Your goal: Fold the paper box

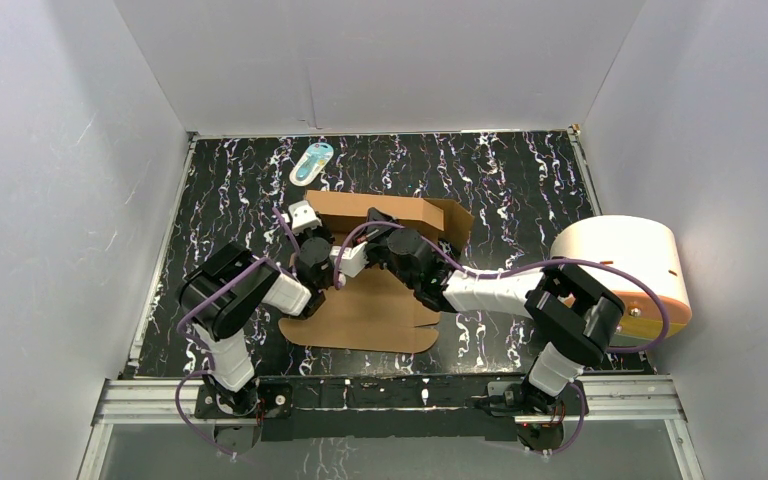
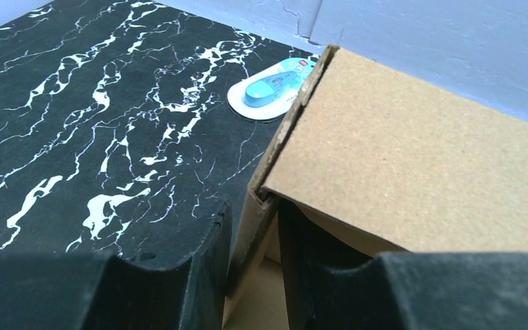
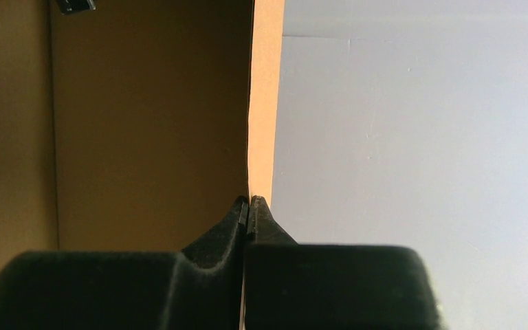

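The paper box is brown cardboard lying mid-table, its near part flat and its far wall raised. My left gripper is at the box's far left corner. In the left wrist view its fingers straddle the upright side wall with a gap between them, so the left gripper is still closing on the cardboard under a folded-over panel. My right gripper reaches over the sheet to the raised wall. In the right wrist view the right gripper is shut, pinching the edge of a flap seen end-on.
A small white-and-blue oval item lies behind the box near the back wall, also visible beyond the corner. A cream cylinder with an orange base lies at the right edge beside the right arm. Grey walls enclose the black marbled table.
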You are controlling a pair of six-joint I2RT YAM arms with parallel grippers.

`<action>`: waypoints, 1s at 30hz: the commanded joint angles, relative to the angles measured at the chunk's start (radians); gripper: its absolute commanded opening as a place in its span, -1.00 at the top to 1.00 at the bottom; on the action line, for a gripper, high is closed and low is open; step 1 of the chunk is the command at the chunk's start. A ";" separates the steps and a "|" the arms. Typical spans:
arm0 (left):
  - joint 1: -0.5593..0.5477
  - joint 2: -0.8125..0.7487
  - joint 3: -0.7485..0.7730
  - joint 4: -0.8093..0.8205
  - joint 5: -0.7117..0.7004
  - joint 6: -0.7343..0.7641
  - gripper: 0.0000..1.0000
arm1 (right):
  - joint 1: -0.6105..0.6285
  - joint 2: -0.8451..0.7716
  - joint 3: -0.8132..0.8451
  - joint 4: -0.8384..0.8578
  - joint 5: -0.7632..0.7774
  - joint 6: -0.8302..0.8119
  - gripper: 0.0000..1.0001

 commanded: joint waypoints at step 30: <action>-0.037 -0.148 -0.096 0.012 -0.054 -0.033 0.16 | 0.030 0.087 0.074 0.034 -0.062 0.060 0.96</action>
